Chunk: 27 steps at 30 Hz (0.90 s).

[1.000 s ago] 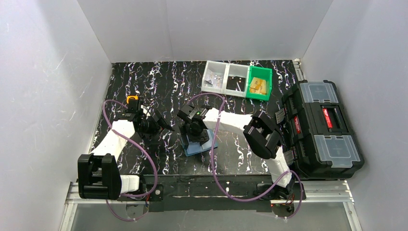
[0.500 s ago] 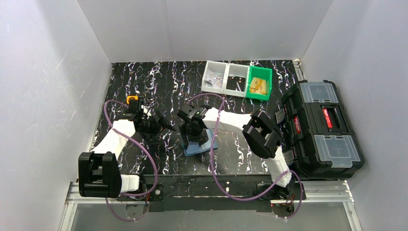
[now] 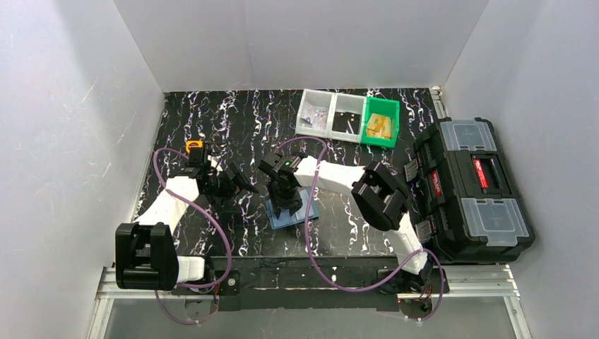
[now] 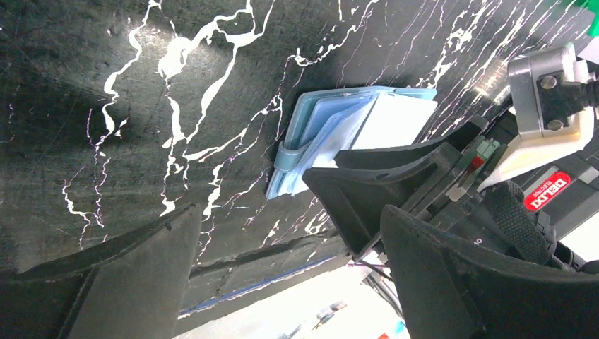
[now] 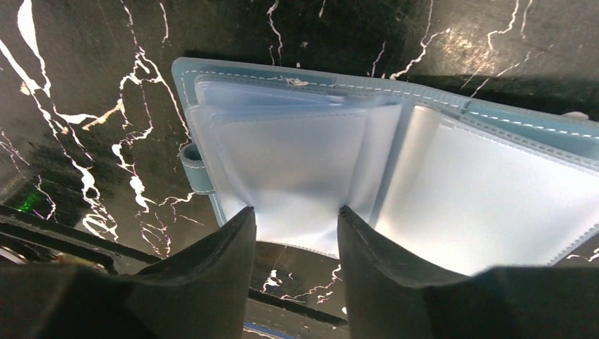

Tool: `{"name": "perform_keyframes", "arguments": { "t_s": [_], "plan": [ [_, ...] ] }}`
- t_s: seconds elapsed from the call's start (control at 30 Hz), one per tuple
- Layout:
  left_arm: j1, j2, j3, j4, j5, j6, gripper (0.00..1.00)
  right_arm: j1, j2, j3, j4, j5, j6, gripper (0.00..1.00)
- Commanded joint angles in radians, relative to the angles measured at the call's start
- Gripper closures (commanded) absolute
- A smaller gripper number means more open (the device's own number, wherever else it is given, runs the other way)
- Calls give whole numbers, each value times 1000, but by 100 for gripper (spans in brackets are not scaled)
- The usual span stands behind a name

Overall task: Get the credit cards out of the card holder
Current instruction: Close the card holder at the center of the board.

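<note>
The card holder (image 5: pixel 424 183) lies open, its dusty-blue cover edged with pale stitching. It rests on a black marble-patterned tabletop (image 5: pixel 92 106), which shows along the holder's left and far sides. Inside the holder, frosted clear sleeves (image 5: pixel 297 155) fan out in layers. A small strap tab (image 5: pixel 194 166) juts from the holder's left edge. The right gripper (image 5: pixel 297 222) sits at the holder's near edge. Its two dark fingers (image 5: pixel 219 275) stand slightly apart, and the sleeve edge is visible in the gap.

The right gripper (image 3: pixel 286 205) hides much of the card holder (image 3: pixel 291 219); its sleeves' contents cannot be told.
</note>
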State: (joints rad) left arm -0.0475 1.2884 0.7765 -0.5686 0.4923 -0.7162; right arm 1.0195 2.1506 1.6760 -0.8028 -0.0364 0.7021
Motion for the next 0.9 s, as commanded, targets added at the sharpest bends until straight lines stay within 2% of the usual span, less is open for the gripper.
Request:
{"name": "perform_keyframes", "arguments": {
  "t_s": [0.0,0.1,0.17,0.2,0.27,0.37,0.43,0.53,0.87],
  "plan": [
    [5,1,-12,1,38,19,2,2,77,-29,-25,-11,9,54],
    [2,13,-17,13,68,29,2,-11,56,-65,8,-33,22,68],
    [-3,23,-19,17,78,37,3,-26,34,-104,41,-50,35,81],
    [-9,30,-19,21,84,41,6,-34,20,-126,63,-65,39,83],
    [-30,48,-15,24,93,47,17,-49,-11,-172,114,-105,45,87],
    [-85,86,-1,27,76,60,35,-69,-57,-239,216,-168,54,87],
    [-137,119,14,28,60,69,41,-82,-81,-273,264,-206,65,86],
    [-207,174,42,36,35,75,49,-109,-92,-333,337,-277,93,91],
    [-304,317,103,50,-16,104,54,-153,-125,-436,397,-303,108,96]
  ]
}}
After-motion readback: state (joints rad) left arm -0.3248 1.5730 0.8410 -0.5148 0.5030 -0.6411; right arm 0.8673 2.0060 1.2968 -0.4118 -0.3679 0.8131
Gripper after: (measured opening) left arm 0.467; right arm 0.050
